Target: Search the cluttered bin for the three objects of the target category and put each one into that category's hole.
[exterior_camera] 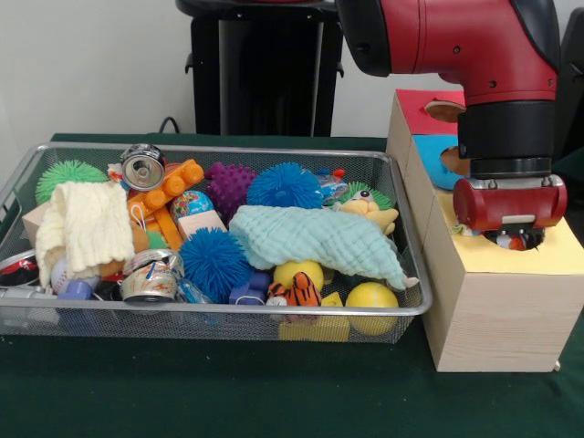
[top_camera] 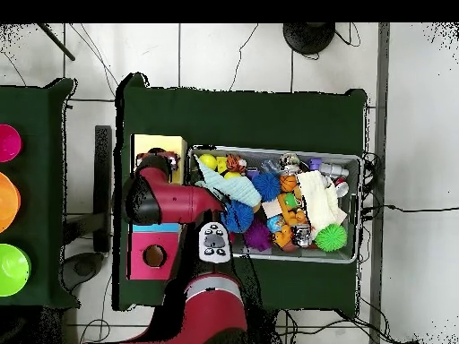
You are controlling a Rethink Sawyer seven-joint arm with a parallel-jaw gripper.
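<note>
The wire mesh bin (exterior_camera: 415, 310) lies on the green table, packed with toys; it also shows in the overhead view (top_camera: 278, 150). Two dotted white wrappers show in it: one (exterior_camera: 190, 203) behind the middle by the orange blocks, one (exterior_camera: 331, 188) at the back right. My gripper (exterior_camera: 516, 239) hangs at a slant over the hole (exterior_camera: 538, 241) in the yellow-topped box (exterior_camera: 566, 255), its lower end at the hole's mouth. White and red bits show under it; I cannot tell what they are. In the overhead view the arm (top_camera: 166, 199) covers the hole.
Blue-topped box (exterior_camera: 436, 157) and red-topped box (exterior_camera: 420, 109) stand behind the yellow one. The bin holds dented cans (exterior_camera: 143, 167) (exterior_camera: 149, 276), spiky blue balls (exterior_camera: 285, 185) (exterior_camera: 214, 263), a mint cloth (exterior_camera: 315, 237) and a cream cloth (exterior_camera: 87, 224). Coloured bowls (top_camera: 9, 143) sit on a side table.
</note>
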